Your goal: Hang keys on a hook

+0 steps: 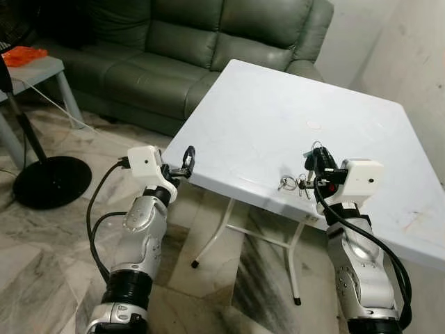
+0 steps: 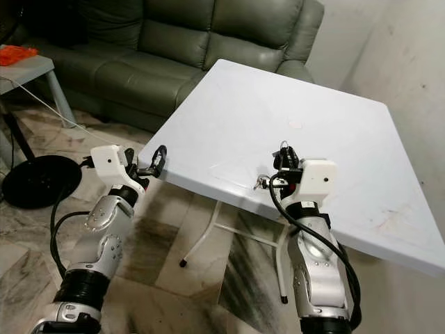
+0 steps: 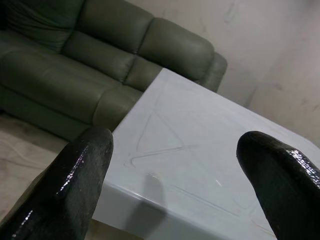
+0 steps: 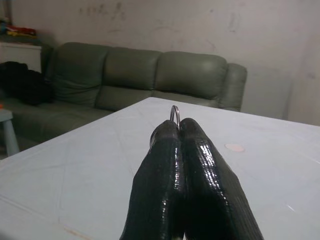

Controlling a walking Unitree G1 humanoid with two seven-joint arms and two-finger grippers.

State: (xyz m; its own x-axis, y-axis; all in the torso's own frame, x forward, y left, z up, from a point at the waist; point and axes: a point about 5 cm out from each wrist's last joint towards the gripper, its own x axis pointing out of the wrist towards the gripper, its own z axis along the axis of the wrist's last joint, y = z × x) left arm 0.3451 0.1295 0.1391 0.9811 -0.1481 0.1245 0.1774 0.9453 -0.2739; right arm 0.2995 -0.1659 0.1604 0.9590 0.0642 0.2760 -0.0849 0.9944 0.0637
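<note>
We're in a home's living room here: a green leather sofa [image 1: 208, 49] against a scuffed plain wall [image 4: 150, 22], marble-patterned floor tiles [image 1: 42, 257], a white folding surface [image 1: 292, 132] in the middle, a standing fan's round black base [image 1: 50, 181], and a small side table [image 1: 42, 69] off left.

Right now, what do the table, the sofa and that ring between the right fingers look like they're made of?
Table: probably white plastic, smooth, faintly glossy, scuffed, on thin white folding legs.
Sofa: grey-green leather or a leather look-alike, with a soft sheen and creases.
Ring: thin shiny metal wire, pinched by the right gripper.
</note>
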